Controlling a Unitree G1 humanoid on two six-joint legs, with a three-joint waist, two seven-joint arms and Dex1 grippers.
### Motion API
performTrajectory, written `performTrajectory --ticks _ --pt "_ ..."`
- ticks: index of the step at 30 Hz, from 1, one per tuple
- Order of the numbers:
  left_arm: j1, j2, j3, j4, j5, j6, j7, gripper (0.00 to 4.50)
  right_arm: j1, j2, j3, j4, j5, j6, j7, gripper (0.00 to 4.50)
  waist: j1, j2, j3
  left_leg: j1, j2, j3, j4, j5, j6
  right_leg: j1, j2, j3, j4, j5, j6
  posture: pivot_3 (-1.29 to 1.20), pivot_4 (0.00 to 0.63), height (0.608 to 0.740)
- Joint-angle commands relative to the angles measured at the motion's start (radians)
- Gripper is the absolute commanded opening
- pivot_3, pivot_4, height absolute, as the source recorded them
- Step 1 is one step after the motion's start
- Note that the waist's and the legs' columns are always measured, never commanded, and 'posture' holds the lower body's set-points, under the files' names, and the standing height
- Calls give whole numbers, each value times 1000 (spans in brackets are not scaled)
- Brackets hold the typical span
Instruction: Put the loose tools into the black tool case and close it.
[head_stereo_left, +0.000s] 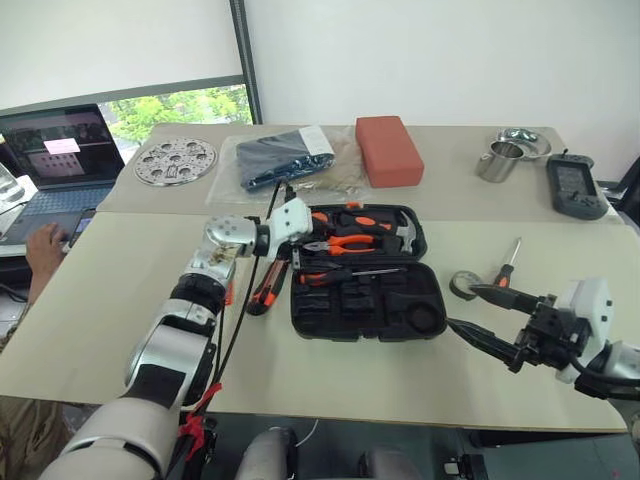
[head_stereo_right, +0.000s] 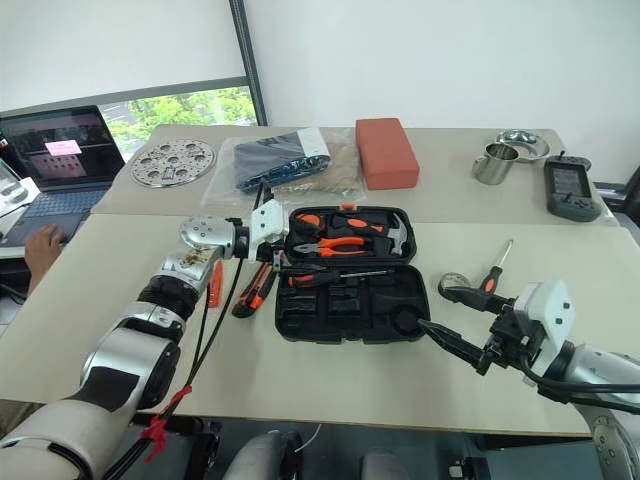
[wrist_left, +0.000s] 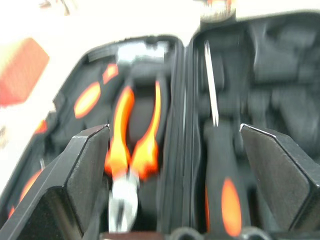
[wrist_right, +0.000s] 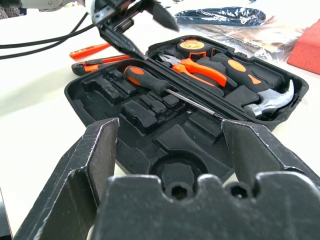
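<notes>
The black tool case (head_stereo_left: 385, 312) lies open in the middle of the table. One black-and-orange screwdriver (wrist_right: 148, 80) rests inside it along the hinge. My left gripper (head_stereo_left: 298, 248) hovers open and empty over the case's left end, just above that screwdriver's handle (wrist_left: 223, 199). An orange-black utility knife (head_stereo_left: 265, 290) and a slim orange tester screwdriver (head_stereo_right: 214, 283) lie on the table left of the case. To the right lie a second screwdriver (head_stereo_left: 506, 264) and a small dark tape roll (head_stereo_left: 463, 284). My right gripper (head_stereo_left: 481, 316) stands open and empty right of the case.
Orange pliers (head_stereo_left: 345, 243) and a hammer (head_stereo_left: 405, 233) sit in the case's far half. Behind it are a clear bag (head_stereo_left: 290, 160), a red box (head_stereo_left: 388, 150), a metal disc (head_stereo_left: 175, 160), a steel cup (head_stereo_left: 498, 160) and a black handheld device (head_stereo_left: 575, 187). A laptop (head_stereo_left: 60, 150) and a person's hand (head_stereo_left: 45, 245) are at the left.
</notes>
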Motion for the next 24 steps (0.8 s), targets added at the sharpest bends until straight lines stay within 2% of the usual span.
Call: performTrajectory --ticks 1,7,9,24 --pt "11 -31 13 -23 -30 25 -4 2938 -10 3 -6 -30 1 -13 -5 3809 0 0 0 0 0 0 0 0 0 0 0 0 0 0 0 0 150 740" --pt "-6 -89 4 87 12 -5 54 662 -2 -2 -11 -30 -6 -12 -6 3809 -2 0 0 0 0 0 0 0 0 0 1 0 0 0 0 0 150 740" --pt "-12 -97 -2 119 26 -15 63 27 -1 -2 -14 -31 -8 -10 -7 3809 -2 0 0 0 0 0 1 0 0 0 1 0 0 0 0 0 150 740" --pt "-16 -106 -98 259 191 -139 142 27 17 -2 -21 -39 -17 -10 -22 3809 0 1 -1 1 0 -1 1 0 0 2 0 0 0 0 0 0 150 740"
